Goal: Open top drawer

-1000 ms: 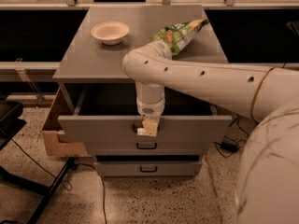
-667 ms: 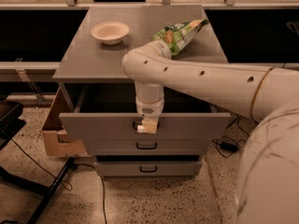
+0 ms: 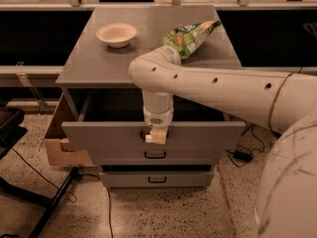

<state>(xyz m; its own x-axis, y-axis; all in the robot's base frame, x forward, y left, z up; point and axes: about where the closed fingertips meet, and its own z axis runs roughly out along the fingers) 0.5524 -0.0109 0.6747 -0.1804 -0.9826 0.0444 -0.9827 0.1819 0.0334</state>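
The top drawer (image 3: 109, 138) of the grey cabinet is pulled out toward me, and its deep dark interior (image 3: 114, 108) shows behind the tall grey front panel. Its black handle sits at the middle of the panel. My gripper (image 3: 157, 134) hangs straight down from the white arm (image 3: 213, 86), which comes in from the right. It is right at that handle, over the drawer's front edge, and my wrist hides most of the handle.
Two lower drawers with plain black handles (image 3: 155, 154) (image 3: 157, 179) sit below. A cream bowl (image 3: 116, 33) and a green chip bag (image 3: 190, 37) lie on the cabinet top (image 3: 89, 58). A cardboard box (image 3: 58, 143) stands at the left, with cables and black stand legs (image 3: 49, 207) on the floor.
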